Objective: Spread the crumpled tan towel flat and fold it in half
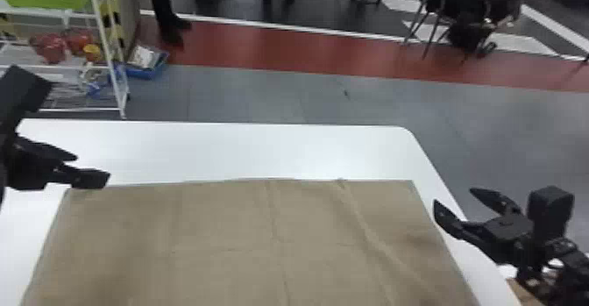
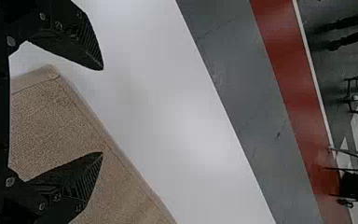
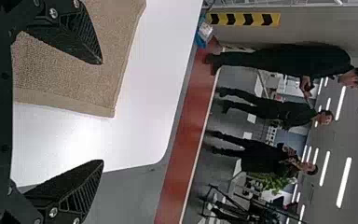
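Towel (image 1: 219,230) spread open on the tabletop (image 1: 219,151)

It lies lightly creased; the left tool (image 1: 93,168) is at its far left corner, the right tool (image 1: 452,195) near its far right corner — both open, gripping nothing.

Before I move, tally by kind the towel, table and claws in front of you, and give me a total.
Towel: 1
Table: 1
Claws: 2, the left claw and the right claw
Total: 4
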You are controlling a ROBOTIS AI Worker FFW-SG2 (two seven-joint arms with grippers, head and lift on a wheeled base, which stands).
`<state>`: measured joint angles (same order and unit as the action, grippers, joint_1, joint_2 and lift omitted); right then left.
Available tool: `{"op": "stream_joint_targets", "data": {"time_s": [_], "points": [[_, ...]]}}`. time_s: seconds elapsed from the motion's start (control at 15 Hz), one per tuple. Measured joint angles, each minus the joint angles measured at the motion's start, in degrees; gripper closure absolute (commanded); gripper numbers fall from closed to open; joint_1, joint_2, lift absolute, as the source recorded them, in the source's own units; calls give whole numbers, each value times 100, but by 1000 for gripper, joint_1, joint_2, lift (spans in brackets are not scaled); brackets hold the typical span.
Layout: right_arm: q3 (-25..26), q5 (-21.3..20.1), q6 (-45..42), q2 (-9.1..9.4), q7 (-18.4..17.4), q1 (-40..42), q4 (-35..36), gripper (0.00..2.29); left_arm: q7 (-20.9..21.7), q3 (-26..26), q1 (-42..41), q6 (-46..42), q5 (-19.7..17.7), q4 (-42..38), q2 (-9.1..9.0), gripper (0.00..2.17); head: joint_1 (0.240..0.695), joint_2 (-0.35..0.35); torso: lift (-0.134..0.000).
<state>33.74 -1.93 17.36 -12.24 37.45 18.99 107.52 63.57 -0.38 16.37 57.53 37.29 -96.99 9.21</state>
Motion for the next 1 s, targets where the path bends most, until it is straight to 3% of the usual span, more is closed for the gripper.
{"op": "stream_joint_targets", "data": {"time_s": [0.2, 1.0], "points": [[-30, 4, -8, 2, -29, 8, -27, 137, 197, -9, 128, -13, 118, 326, 43, 394, 695, -245, -123], [-2, 44, -53, 3, -40, 43, -79, 134, 235, 71, 407, -500, 368, 1276, 139, 394, 695, -218, -123]]}}
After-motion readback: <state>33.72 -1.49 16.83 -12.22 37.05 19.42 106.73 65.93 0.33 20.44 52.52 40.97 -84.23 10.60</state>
